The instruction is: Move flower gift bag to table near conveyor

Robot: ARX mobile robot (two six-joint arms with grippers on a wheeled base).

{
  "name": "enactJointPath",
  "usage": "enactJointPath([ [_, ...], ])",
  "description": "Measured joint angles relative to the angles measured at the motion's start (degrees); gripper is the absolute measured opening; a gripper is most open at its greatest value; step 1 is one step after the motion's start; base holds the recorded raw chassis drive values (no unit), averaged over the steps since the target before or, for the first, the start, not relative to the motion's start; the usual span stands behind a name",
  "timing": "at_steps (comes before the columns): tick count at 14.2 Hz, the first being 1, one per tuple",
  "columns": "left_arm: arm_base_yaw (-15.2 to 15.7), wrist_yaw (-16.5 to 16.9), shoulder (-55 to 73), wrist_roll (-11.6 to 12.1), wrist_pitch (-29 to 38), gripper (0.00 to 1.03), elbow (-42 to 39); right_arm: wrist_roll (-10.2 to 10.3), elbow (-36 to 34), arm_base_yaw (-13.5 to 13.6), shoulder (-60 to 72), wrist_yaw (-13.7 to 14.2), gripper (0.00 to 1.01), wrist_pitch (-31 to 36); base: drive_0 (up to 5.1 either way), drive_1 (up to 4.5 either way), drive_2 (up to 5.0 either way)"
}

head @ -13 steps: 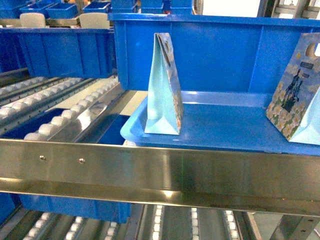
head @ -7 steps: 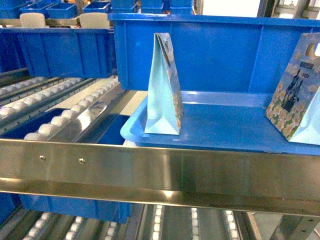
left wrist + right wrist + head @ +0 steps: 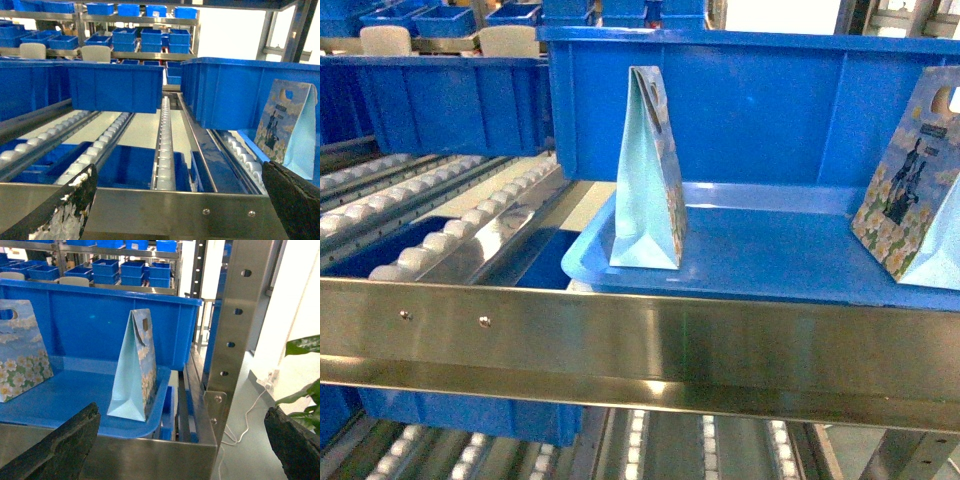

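Observation:
The flower gift bag (image 3: pixel 645 180) stands upright at the left end of a blue tray (image 3: pixel 770 260) on the conveyor (image 3: pixel 450 225), its pale-blue narrow side towards the head camera. In the right wrist view the flower gift bag (image 3: pixel 22 355) shows a sky, cloud and white-yellow flower face at the left edge. My left gripper (image 3: pixel 180 205) is open and empty, low before the steel front rail (image 3: pixel 175 210). My right gripper (image 3: pixel 175 445) is also open and empty, before the rack's right corner. Neither gripper shows in the head view. The table is out of view.
A second paper bag (image 3: pixel 910 190) with a dark castle print leans at the tray's right. A similar dark-print bag (image 3: pixel 287 127) shows at the left wrist view's right edge. Blue bins (image 3: pixel 720 100) stand behind the tray. A steel upright post (image 3: pixel 240 330) bounds the rack's right end.

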Motion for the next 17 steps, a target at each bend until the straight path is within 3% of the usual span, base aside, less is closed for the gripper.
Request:
enactJointPath([
  [4,-4.6,-0.2,26.8,-1.4,24.1,0.98,10.0,-0.7,7.6,4.2,22.6,1.3,0.98,19.5,0.0,0.00,0.0],
  [6,-6.6,0.2,36.4,-1.7,29.2,0.98,16.5,-0.9,13.5,6.1,31.9,3.1,0.98,25.4,0.0,0.00,0.0],
  [9,-8.7,0.2,41.7,-1.7,29.3,0.98,20.9,-2.4,17.5,8.2,38.8,6.8,0.98,26.7,0.0,0.00,0.0],
  [13,-8.7,0.2,41.7,-1.7,29.2,0.98,20.9,-2.8,17.5,8.6,39.0,7.1,0.98,27.1,0.0,0.00,0.0],
  [14,-8.7,0.2,41.7,-1.7,29.2,0.98,20.9,-3.1,18.7,10.7,41.5,9.1,0.98,28.1,0.0,0.00,0.0],
  [17,-8.7,0.2,41.7,-1.7,29.2,0.98,20.9,-3.8,26.3,16.3,52.0,11.2,0.98,30.6,0.0,0.00,0.0],
])
